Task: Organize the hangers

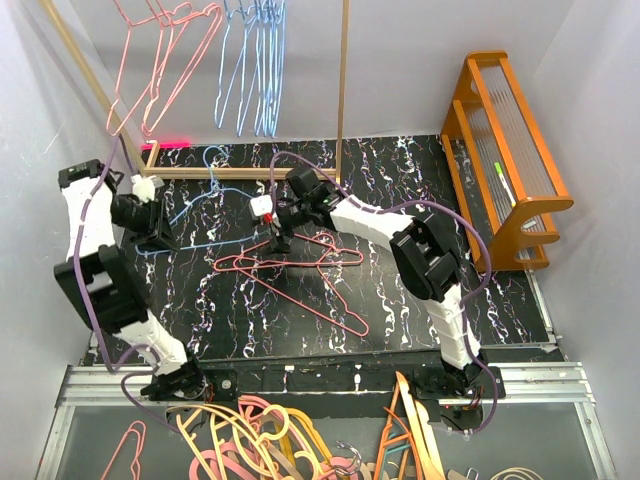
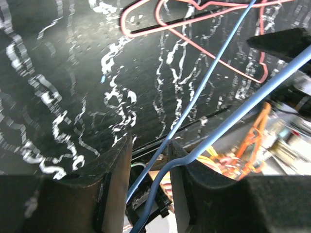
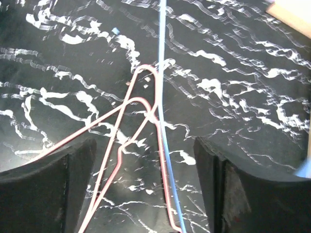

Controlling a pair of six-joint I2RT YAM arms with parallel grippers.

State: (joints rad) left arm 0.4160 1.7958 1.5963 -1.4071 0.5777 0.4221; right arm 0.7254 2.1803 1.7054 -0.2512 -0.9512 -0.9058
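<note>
A light blue wire hanger (image 1: 213,175) stretches over the black marbled table between my two grippers. My left gripper (image 1: 160,228) is shut on it; in the left wrist view its blue wires (image 2: 194,104) run between the fingers (image 2: 114,184) and bend over the right one. My right gripper (image 1: 276,232) stands open just above the table. In the right wrist view the blue wire (image 3: 162,73) and pink wire hangers (image 3: 141,104) pass untouched between its fingers (image 3: 216,179). Two pink hangers (image 1: 290,268) lie on the table. More pink hangers (image 1: 165,60) and blue hangers (image 1: 258,70) hang on the wooden rack (image 1: 343,80).
The rack's wooden base (image 1: 240,172) runs along the table's back. An orange wooden stand (image 1: 510,150) sits at the right edge. Thicker orange, pink and cream hangers (image 1: 260,440) lie piled below the near edge, between the arm bases.
</note>
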